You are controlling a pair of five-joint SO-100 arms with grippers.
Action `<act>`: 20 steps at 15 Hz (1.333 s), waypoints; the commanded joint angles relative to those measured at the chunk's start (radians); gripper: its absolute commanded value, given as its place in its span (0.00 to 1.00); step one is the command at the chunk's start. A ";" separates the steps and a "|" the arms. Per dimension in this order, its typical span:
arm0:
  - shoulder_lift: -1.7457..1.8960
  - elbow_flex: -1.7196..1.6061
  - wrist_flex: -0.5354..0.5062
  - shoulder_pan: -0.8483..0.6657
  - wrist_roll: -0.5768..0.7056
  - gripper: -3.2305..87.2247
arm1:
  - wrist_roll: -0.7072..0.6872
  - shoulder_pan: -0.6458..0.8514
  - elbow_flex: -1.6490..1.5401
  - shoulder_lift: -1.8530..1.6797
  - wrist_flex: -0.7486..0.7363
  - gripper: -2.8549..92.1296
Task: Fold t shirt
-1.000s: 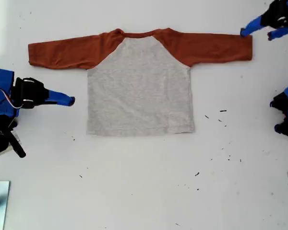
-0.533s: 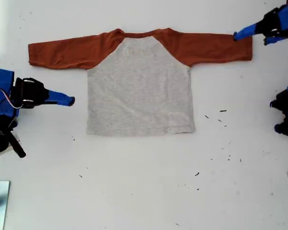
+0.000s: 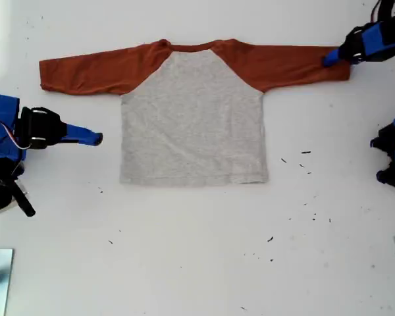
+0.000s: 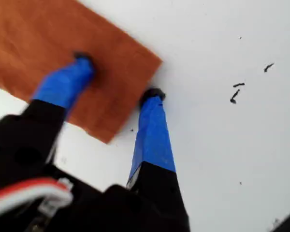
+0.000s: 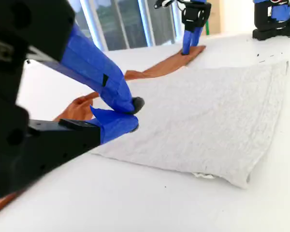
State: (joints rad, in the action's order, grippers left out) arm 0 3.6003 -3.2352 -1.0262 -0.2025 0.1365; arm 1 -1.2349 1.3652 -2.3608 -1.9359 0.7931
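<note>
My first gripper (image 4: pixel 118 77) stands with fingers spread at the end of one orange sleeve (image 3: pixel 296 64) of the shirt (image 3: pixel 192 118), one fingertip (image 4: pixel 82 60) pressed on the cloth and the other at the cuff's edge, nothing pinched yet. Beyond those fingers the shirt lies flat and fully spread on the table (image 3: pixel 197 263), so no fold is made and all folding remains. My second gripper (image 5: pixel 133 113), fingers nearly closed and empty, hovers beside the grey body, apart from it.

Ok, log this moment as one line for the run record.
t shirt: flat, unfolded | first gripper: open, straddling sleeve cuff at exterior view's right | second gripper: shut, empty, beside shirt
</note>
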 commanded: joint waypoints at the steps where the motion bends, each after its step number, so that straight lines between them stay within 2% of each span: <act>1: 0.006 -0.008 -0.003 0.011 0.005 0.03 | -0.020 -0.011 0.058 -0.015 0.031 0.06; 3: 0.006 -0.008 -0.003 0.011 0.005 0.03 | -0.025 -0.023 0.130 -0.141 0.184 0.06; 5: 0.006 -0.008 -0.003 0.011 0.005 0.03 | -0.005 -0.080 0.288 -0.284 0.407 0.06; 7: 0.006 -0.008 -0.003 0.009 0.005 0.03 | 0.075 -0.219 0.465 -0.353 0.560 0.06; 8: 0.006 -0.008 -0.003 0.009 0.005 0.03 | 0.129 -0.345 0.560 -0.348 0.592 0.06; 9: 0.006 -0.008 -0.003 0.006 0.005 0.03 | 0.199 -0.483 0.644 -0.313 0.600 0.06; 11: 0.006 -0.008 -0.003 0.002 0.005 0.03 | 0.311 -0.773 0.815 -0.132 0.511 0.06; 14: 0.006 -0.008 -0.003 -0.009 0.005 0.03 | 0.456 -1.048 1.190 0.290 0.439 0.07; 15: 0.006 -0.008 -0.003 -0.005 0.003 0.03 | 0.508 -1.117 1.305 0.408 0.428 0.35; 16: 0.006 -0.008 -0.003 0.003 0.000 0.03 | 0.526 -1.160 1.513 0.525 0.523 0.37; 17: 0.006 -0.008 -0.003 0.005 -0.002 0.03 | 0.512 -1.163 1.652 0.549 0.617 0.32; 19: 0.006 -0.008 -0.003 0.011 0.003 0.03 | 0.511 -1.074 1.513 0.290 0.729 0.30; 20: 0.006 -0.008 -0.003 0.011 0.003 0.03 | 0.523 -0.999 1.342 0.132 0.767 0.29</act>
State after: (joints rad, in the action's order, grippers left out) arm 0 3.6003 -3.2352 -1.0262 -0.2025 0.1365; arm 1 -0.7302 0.2684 -0.9066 -1.5585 1.5110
